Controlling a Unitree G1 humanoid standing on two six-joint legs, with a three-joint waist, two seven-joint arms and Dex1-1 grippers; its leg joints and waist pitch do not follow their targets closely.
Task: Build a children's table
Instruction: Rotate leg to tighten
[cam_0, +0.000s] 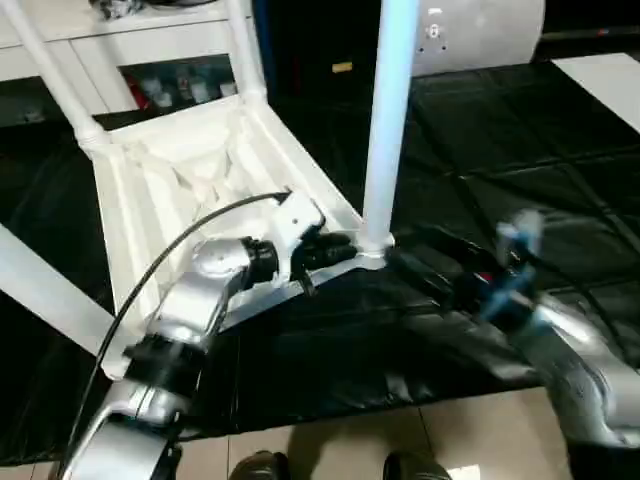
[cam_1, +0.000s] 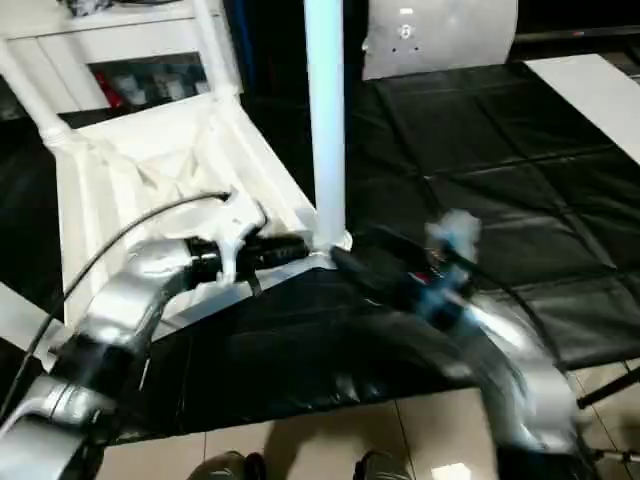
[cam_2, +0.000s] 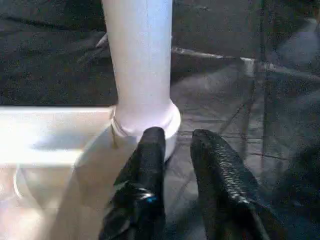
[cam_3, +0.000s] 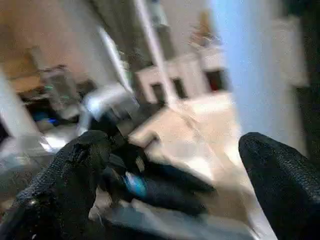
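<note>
The left claw (cam_0: 345, 248) sits at the near corner socket (cam_0: 375, 245) of the upturned table top (cam_0: 200, 170), its fingers (cam_2: 150, 165) slightly parted with a small gap between them and nothing clamped, one tip touching the socket collar. The right claw (cam_3: 175, 165) is spread wide and empty, just beside the same corner on its other side.

The leg (cam_0: 390, 110) stands upright in that socket. Two more legs (cam_0: 50, 70) rise from the far corners, and a fourth white leg (cam_0: 40, 290) slants past the left edge.

The step in hand looks like seating this leg and letting go. To do it well, I judge both claws should back off level and straight away from the collar, without nudging the leg sideways.

The black mat (cam_0: 500, 150) to the right is open room. The table top's rim, just behind the left claw, leaves that claw less space. The mat's near edge meets tiled floor (cam_0: 350, 440).
</note>
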